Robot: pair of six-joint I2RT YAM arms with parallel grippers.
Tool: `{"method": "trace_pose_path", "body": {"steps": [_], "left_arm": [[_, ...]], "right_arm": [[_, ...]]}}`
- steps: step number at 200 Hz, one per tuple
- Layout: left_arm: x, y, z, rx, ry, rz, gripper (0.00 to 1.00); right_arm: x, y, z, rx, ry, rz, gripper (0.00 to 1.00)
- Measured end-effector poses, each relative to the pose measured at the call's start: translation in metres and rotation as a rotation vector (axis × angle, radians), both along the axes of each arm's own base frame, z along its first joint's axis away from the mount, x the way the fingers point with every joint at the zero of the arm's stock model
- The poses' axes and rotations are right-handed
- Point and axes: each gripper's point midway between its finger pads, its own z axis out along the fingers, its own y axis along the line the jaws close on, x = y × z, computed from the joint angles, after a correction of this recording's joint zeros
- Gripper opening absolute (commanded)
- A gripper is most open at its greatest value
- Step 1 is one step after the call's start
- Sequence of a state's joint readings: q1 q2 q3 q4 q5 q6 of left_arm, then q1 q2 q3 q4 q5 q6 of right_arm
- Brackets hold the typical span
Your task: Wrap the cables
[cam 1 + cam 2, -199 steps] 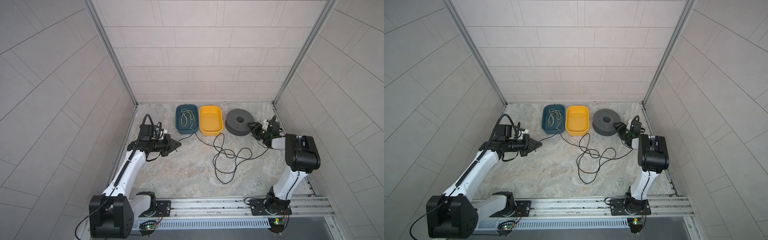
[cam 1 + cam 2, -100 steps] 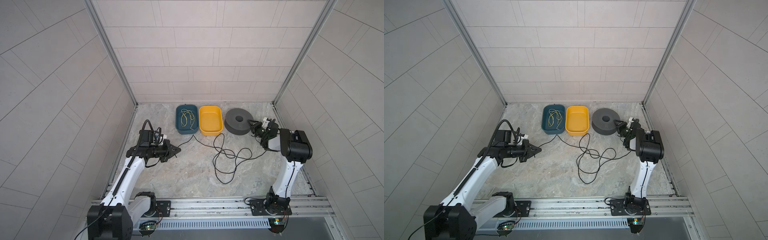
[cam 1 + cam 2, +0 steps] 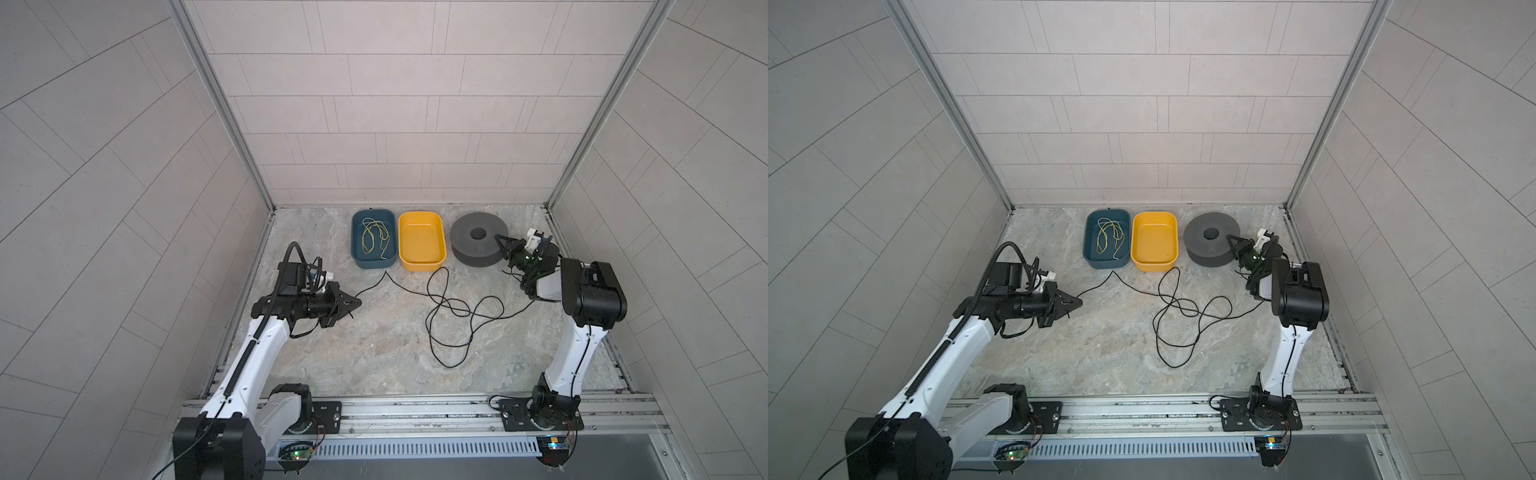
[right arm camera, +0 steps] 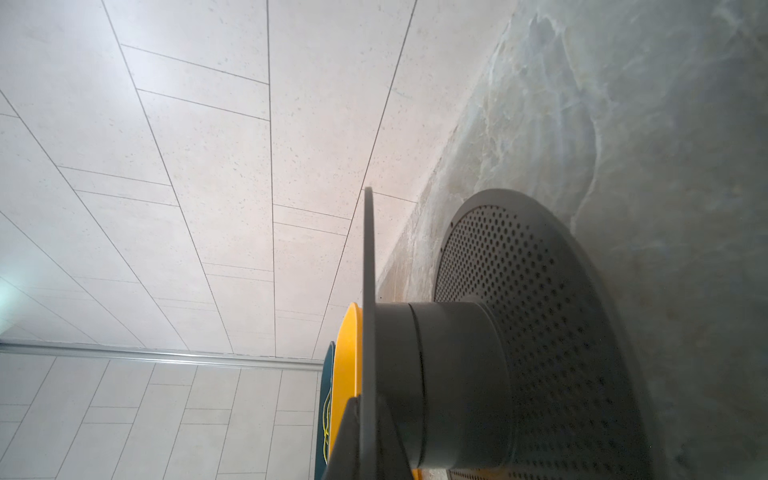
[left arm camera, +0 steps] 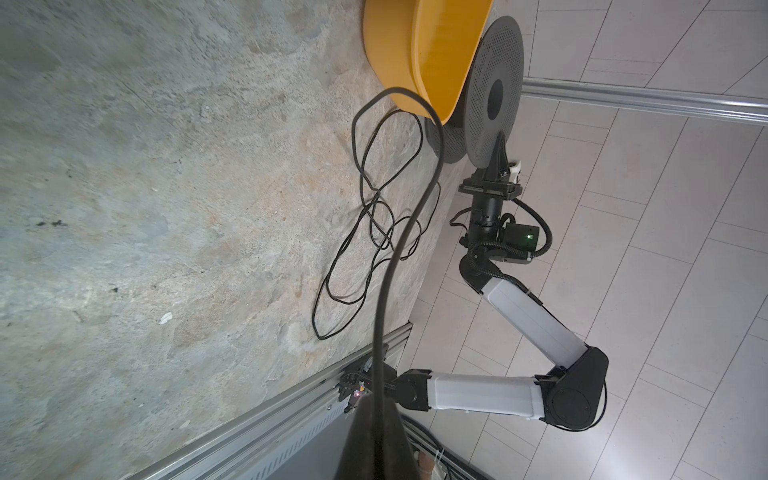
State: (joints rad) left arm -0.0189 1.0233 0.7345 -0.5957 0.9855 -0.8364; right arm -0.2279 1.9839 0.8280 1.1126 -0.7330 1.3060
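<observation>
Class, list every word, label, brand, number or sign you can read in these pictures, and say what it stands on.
None readable: no lettering shows on the grey spool, yellow tub, blue tub or black cable.
Any print on the circuit boards at the front rail is too small to read.

At the back of the tabletop [image 3: 374, 374] I had the left tub [image 3: 371, 264], the right tub [image 3: 422, 266] just beside it, and the spool [image 3: 465, 232] farther right. A cord [image 3: 365, 239] lay in the left tub; the cable [image 3: 451, 306] sprawled before them.
</observation>
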Motion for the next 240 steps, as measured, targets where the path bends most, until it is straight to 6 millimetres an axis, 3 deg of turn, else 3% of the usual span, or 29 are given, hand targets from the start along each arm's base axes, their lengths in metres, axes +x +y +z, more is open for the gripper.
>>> {"method": "trace_pose_path", "body": {"steps": [56, 104, 129, 156, 198, 240], "left_arm": [[-0.014, 0.000, -0.013, 0.018, 0.041, -0.030, 0.00], [-0.038, 0.000, -0.025, 0.059, 0.076, -0.111, 0.00], [-0.051, 0.000, -0.031, 0.095, 0.106, -0.158, 0.00], [-0.060, 0.001, -0.035, 0.122, 0.121, -0.181, 0.00], [-0.064, 0.003, -0.033, 0.144, 0.096, -0.184, 0.00], [-0.062, 0.005, -0.031, 0.159, 0.069, -0.172, 0.00]], "right_arm": [[-0.024, 0.016, 0.043, -0.159, 0.045, 0.021, 0.00], [-0.057, 0.059, 0.118, -0.459, 0.039, 0.098, 0.00], [-0.084, 0.074, 0.144, -0.577, 0.046, 0.129, 0.00], [-0.116, 0.096, 0.154, -0.688, 0.080, 0.167, 0.00], [-0.169, 0.165, 0.158, -0.793, 0.075, 0.323, 0.00], [-0.205, 0.224, 0.148, -0.903, 0.046, 0.424, 0.00]]}}
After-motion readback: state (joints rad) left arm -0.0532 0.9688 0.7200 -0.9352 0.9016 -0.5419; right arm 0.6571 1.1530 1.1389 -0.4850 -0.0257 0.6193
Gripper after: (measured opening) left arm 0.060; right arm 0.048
